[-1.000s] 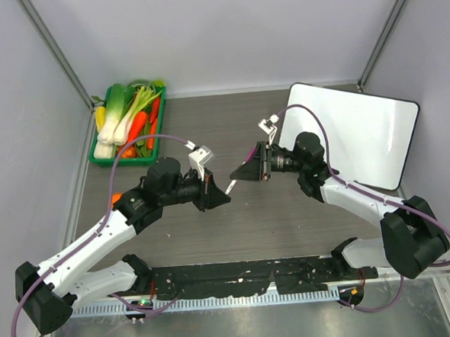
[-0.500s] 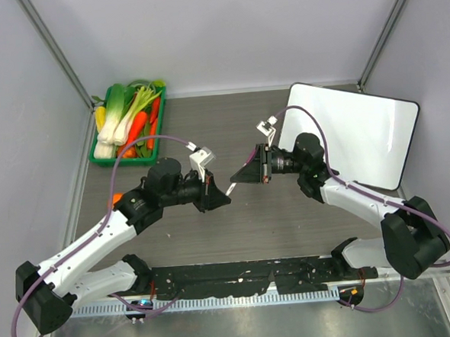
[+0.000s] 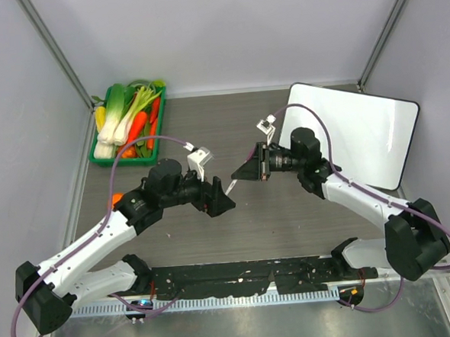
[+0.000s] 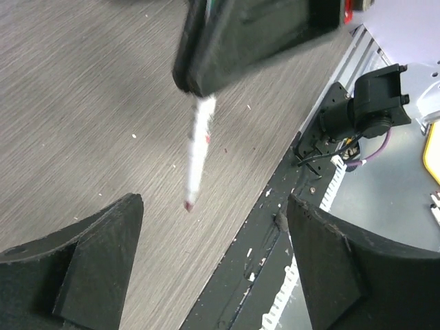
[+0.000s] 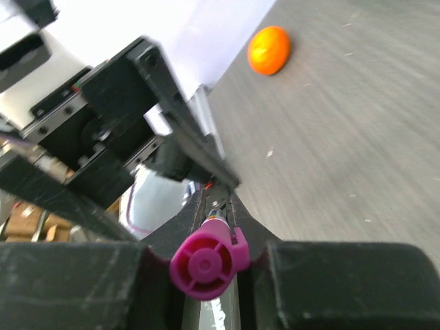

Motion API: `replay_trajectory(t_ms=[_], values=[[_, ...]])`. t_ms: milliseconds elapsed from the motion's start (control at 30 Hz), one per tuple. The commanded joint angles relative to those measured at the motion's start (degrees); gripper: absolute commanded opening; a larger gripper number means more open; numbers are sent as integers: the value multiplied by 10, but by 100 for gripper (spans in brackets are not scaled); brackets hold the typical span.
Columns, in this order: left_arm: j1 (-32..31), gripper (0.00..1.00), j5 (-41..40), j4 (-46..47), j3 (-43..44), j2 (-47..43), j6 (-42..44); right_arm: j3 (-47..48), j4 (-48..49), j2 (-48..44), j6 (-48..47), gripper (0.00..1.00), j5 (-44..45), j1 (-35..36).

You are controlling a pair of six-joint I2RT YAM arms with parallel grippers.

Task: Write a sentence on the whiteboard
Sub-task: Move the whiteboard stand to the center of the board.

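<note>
Right tool [image 3: 239, 174] is clamped narrow on a marker [image 4: 199, 144], in mid-air over the middle of the worktop [image 3: 281, 218]. The white barrel sticks out of the black fingers and slopes down toward the left arm. Its small reddish tip is bare and hangs above the wood-grain surface, not touching it. In the right wrist view the marker's magenta back end sits snug between the two pads.

Left tool [image 3: 227, 199] is spread wide and holds nothing. In the left wrist view its fingers [image 4: 89, 261] stand well apart on either side, with the marker tip just past the gap between them. The two tools face each other, close together.

Whiteboard [image 3: 364, 129] lies flat at the far right of the worktop, turned at an angle, with rounded corners, a thin dark rim and a plain white face. In the top view the right arm crosses over its near-left edge; can't tell whether it touches. The marker is well apart from the board, to its left.

Green tray [image 3: 106, 160] sits at the far left corner, packed with vegetables [image 3: 130, 117]: leeks, carrots, something yellow. A small orange ball [image 5: 269, 49] lies on the worktop beside the left arm's forearm.
</note>
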Motion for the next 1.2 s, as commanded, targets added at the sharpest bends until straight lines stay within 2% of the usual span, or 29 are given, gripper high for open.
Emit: replay_trajectory(t_ms=[0, 100, 267, 400, 600, 733, 867, 1000, 1167], values=[[1, 92, -17, 22, -10, -13, -10, 49, -108, -41, -59, 1, 109, -28], [1, 100, -45, 67, -41, -10, -34, 39, -128, -76, -55, 1, 158, -69], [0, 100, -45, 95, -34, 63, -72, 15, -143, -177, -26, 1, 209, -144], [0, 100, -46, 146, -14, 152, -93, 5, -157, -260, -39, 1, 241, -153], [-9, 100, -89, 181, 67, 326, -109, 55, -187, -363, -62, 1, 265, -153], [-47, 100, -121, 164, 182, 455, -104, 101, -194, -404, -71, 1, 277, -153], [-105, 100, -191, 56, 347, 575, -70, 119, -206, -414, -84, 1, 289, -152], [-161, 100, -255, -14, 488, 674, -47, 121, -215, -414, -87, 1, 286, -152], [-193, 95, -335, -106, 674, 803, -45, 124, -215, -415, -83, 1, 279, -148]])
